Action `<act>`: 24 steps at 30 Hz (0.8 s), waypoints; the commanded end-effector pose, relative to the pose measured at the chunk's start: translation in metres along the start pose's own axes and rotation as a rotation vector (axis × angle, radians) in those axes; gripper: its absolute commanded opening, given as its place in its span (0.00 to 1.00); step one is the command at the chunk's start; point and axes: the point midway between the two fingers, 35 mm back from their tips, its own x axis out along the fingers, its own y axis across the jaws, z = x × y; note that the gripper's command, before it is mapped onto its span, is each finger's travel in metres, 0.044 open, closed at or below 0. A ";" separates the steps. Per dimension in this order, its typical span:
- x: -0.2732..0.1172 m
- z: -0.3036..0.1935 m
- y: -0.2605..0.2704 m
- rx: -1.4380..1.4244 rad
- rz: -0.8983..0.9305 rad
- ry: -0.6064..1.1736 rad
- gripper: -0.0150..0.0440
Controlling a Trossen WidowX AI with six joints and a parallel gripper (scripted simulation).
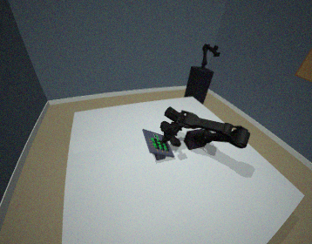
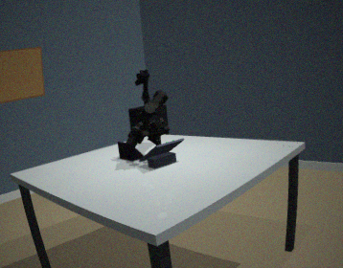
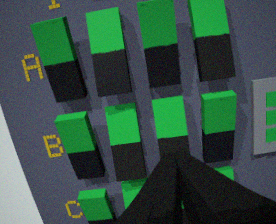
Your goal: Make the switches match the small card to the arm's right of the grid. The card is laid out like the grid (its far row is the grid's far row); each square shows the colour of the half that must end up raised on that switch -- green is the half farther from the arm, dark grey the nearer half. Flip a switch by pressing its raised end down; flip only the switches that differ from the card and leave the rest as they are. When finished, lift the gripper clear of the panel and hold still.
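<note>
The tilted switch panel [image 1: 147, 138] [image 2: 170, 146] carries rows of green and dark switches. My gripper [image 1: 163, 141] [image 3: 174, 161] is shut and empty. In the wrist view its tips overlap the dark near half of switch B3 [image 3: 170, 117]; contact cannot be told. Switches A2 [image 3: 106, 32], A4 [image 3: 210, 19] and B2 [image 3: 123, 125] look brighter, like B3. A1 [image 3: 54, 42], A3 [image 3: 158, 25], B1 [image 3: 76, 134] and B4 [image 3: 218, 112] look darker, so tilted otherwise. C1 [image 3: 94, 204] shows; the rest of row C is partly hidden. The card [image 3: 258, 135] is cut off, its left column green.
The panel's block-like base [image 2: 162, 161] stands on the white table [image 1: 116, 187] [image 2: 223, 177]. The arm [image 1: 207, 123] reaches over from its base beside the panel. A dark pedestal with another small arm [image 1: 199, 80] stands behind the table.
</note>
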 end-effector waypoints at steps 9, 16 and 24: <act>0.001 0.000 -0.001 0.004 -0.002 0.001 0.25; 0.002 0.000 -0.001 0.003 -0.002 0.001 0.25; 0.003 0.000 -0.001 0.003 -0.002 0.001 0.25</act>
